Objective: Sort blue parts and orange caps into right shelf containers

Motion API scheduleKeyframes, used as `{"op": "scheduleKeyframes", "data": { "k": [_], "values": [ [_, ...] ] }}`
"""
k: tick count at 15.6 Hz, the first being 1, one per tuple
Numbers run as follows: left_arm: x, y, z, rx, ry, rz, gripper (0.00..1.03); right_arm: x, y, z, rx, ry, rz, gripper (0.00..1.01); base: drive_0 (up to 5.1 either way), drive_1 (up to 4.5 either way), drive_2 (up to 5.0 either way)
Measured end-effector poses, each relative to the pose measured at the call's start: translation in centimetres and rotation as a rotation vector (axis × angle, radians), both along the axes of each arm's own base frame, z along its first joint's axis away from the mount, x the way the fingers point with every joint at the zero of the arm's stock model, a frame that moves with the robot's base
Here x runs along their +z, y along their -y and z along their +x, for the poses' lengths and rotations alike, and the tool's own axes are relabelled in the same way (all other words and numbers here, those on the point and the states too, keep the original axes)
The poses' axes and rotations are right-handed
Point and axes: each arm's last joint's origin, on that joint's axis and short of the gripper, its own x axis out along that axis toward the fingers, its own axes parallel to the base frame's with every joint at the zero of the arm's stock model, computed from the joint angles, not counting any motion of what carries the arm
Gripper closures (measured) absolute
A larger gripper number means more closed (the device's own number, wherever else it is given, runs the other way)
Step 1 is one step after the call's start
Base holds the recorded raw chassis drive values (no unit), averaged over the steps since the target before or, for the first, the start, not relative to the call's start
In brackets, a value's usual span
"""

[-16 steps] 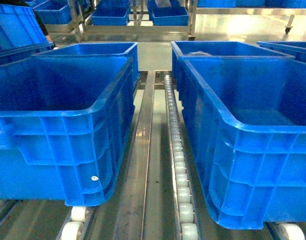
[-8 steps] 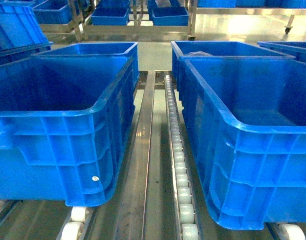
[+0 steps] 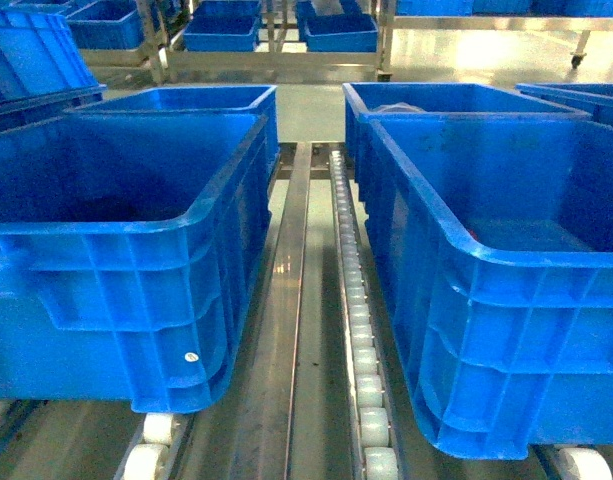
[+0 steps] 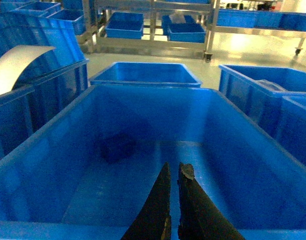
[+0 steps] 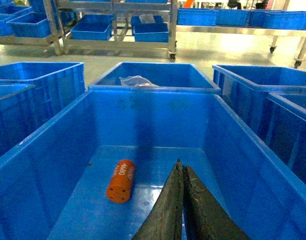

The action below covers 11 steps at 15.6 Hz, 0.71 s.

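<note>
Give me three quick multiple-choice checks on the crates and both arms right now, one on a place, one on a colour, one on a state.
1. Where does the orange cap lie?
A. on the rollers between the crates
B. on the floor of the crate under the right gripper
C. in the crate behind it

2. What colour is the part in the crate under the left gripper?
A. dark blue
B. orange
C. white

3. How do the right gripper's fingers stand?
A. wide open
B. closed on the cap
C. together, holding nothing

Answers:
1 B, the right wrist view shows it lying on its side inside the crate, left of the right gripper.
2 A, a dark blue block near the back wall, beyond the left gripper.
3 C, the fingers meet with nothing between them.
</note>
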Motion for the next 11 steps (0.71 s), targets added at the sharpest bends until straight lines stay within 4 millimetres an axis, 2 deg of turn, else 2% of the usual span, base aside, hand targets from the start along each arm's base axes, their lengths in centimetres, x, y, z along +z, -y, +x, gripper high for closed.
{"op": "scheduleKeyframes", "data": {
  "k": [6,8,11],
  "values": [
    [-1.2,0.0,-4.4,0.007,0.001,0.000,1.01,-1.4,0.0,-4.4,0.007,-0.006,0.001,0.98,0.0,0.00,0.0],
    [-1.8,0.0,-5.4,0.007,0.032,0.000,1.01,-1.8,0.0,-5.4,0.007,0.025,0.001,0.98,0.0,0.00,0.0],
    [-2.9,0.0,-6.2,0.007,-0.031,0.001,1.01,-2.9,0.0,-6.1,0.007,-0.027,0.001,0.98,0.0,0.00,0.0]
  ]
}}
